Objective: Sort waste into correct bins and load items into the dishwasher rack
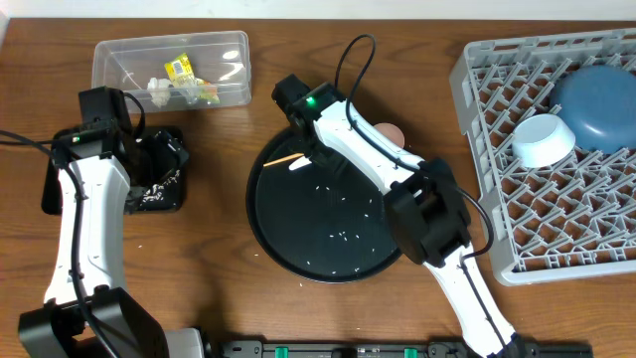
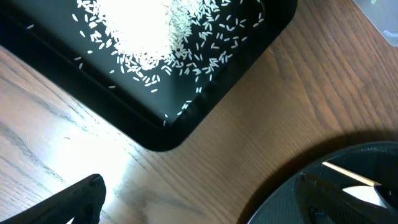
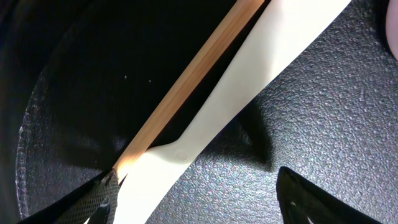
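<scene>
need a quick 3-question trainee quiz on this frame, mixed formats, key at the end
1. True or false: the dark-blue bowl and the white bowl both sit in the dishwasher rack.
2. Fill the gap: the right tool is open over the round black tray, above a white utensil and a wooden ____.
3. Pick one: the yellow-green wrapper lies in A) the round black tray, B) the clear tub, C) the dishwasher rack.

Key: 1 true; 2 stick; 3 B.
</scene>
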